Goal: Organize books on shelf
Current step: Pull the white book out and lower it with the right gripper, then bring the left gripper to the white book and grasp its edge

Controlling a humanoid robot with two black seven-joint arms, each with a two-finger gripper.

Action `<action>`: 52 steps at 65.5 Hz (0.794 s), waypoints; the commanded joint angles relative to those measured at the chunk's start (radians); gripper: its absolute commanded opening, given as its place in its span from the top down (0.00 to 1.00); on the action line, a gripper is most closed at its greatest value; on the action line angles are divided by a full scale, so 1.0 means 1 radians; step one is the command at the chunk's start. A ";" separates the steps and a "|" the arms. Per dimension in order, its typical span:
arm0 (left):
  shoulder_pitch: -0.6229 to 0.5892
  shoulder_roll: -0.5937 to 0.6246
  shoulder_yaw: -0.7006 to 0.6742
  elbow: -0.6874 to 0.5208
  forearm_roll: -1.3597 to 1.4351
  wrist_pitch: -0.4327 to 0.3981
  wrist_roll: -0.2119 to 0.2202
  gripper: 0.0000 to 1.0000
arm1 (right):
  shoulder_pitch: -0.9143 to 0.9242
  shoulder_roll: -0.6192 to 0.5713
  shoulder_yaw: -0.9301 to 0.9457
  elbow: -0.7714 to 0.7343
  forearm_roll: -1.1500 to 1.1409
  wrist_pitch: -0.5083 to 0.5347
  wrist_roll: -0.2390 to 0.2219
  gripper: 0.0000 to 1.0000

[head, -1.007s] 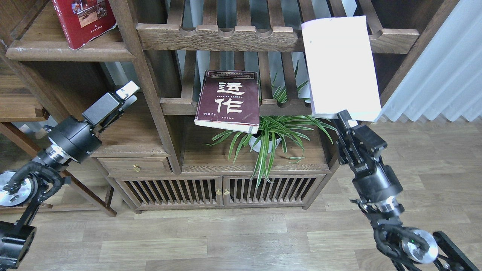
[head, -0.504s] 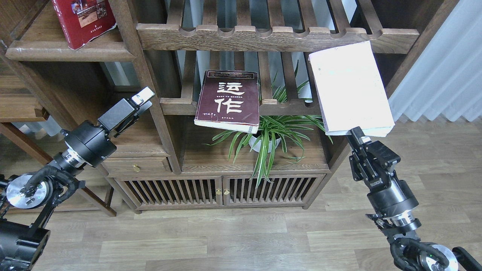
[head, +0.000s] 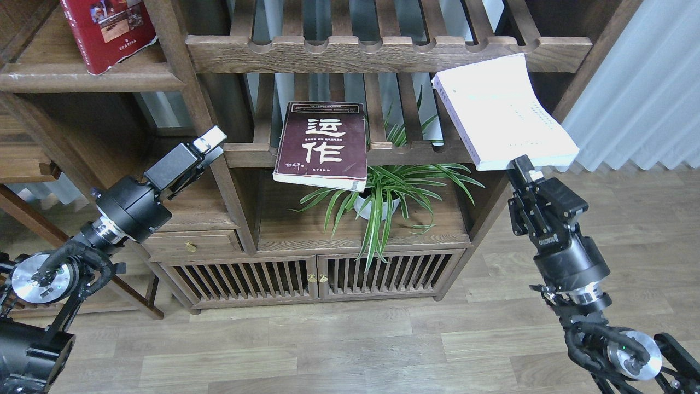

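Beside the racks, right gripper clamps white book; left gripper's state unclear.

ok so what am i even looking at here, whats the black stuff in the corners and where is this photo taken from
This is one picture, taken from a humanoid robot's own head, looking forward and down at a wooden shelving unit. The black things are its two arms. The right gripper is shut on the edge of a thick white book, held up in front of the slatted racks. The left gripper holds nothing; whether it is open is unclear. A dark maroon book with large white Chinese characters leans on a slatted rack, above a potted plant. A red book stands on the flat shelf at upper left.
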 commanded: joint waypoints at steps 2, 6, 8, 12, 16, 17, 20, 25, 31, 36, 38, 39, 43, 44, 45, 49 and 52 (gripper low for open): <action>0.001 0.000 -0.002 0.000 0.000 0.000 0.000 0.00 | -0.020 0.005 -0.004 -0.004 0.000 0.000 0.000 1.00; 0.003 -0.002 -0.001 0.000 0.000 0.000 0.000 0.00 | -0.037 0.005 -0.004 -0.004 0.000 0.000 0.000 1.00; 0.003 -0.008 -0.001 0.001 0.000 0.000 0.000 0.00 | -0.043 0.005 -0.004 -0.004 0.000 0.000 0.000 1.00; 0.003 -0.025 0.001 0.001 0.000 0.000 0.000 0.00 | -0.057 0.005 -0.003 -0.002 0.000 0.000 -0.001 1.00; 0.003 -0.040 0.001 0.001 0.000 0.000 0.000 0.00 | -0.071 0.005 -0.003 -0.002 0.000 0.000 -0.002 1.00; 0.004 -0.048 0.002 0.001 0.000 0.000 0.000 0.00 | -0.076 0.005 -0.003 -0.002 0.000 0.000 -0.002 1.00; 0.004 -0.057 0.010 0.003 0.000 0.000 0.000 0.00 | -0.079 0.005 -0.003 -0.002 0.000 0.000 -0.002 1.00; 0.004 -0.079 0.036 0.003 -0.005 0.000 0.000 0.00 | -0.083 0.003 -0.003 -0.002 0.000 0.000 -0.002 1.00; 0.018 -0.141 0.073 0.004 -0.011 0.000 0.000 0.00 | -0.085 0.003 -0.003 -0.002 0.000 0.000 -0.002 1.00; 0.023 -0.258 0.096 0.013 -0.009 0.000 0.000 0.00 | -0.085 0.005 -0.004 -0.001 0.000 0.000 -0.002 1.00; 0.024 -0.258 0.099 0.015 -0.009 0.000 0.000 0.00 | -0.085 0.003 -0.004 -0.001 0.000 0.000 -0.002 1.00; 0.024 -0.258 0.101 0.016 -0.009 0.000 0.000 0.00 | -0.085 0.003 -0.006 -0.001 0.000 0.000 -0.002 1.00; 0.030 -0.258 0.121 0.023 -0.015 0.000 0.000 0.00 | -0.086 0.003 -0.012 -0.001 0.000 0.000 -0.002 1.00; 0.030 -0.258 0.128 0.026 -0.020 0.000 0.000 0.00 | -0.086 0.002 -0.014 -0.001 0.000 0.000 -0.002 1.00; 0.030 -0.258 0.136 0.027 -0.026 0.001 0.000 0.00 | -0.088 0.001 -0.015 -0.001 0.000 0.000 -0.002 1.00; 0.030 -0.258 0.159 0.030 -0.063 0.018 0.000 0.00 | -0.093 0.001 -0.017 -0.001 0.000 0.000 -0.002 1.00; 0.030 -0.258 0.160 0.030 -0.089 0.019 0.000 0.00 | -0.096 0.001 -0.018 0.001 0.000 0.000 -0.003 1.00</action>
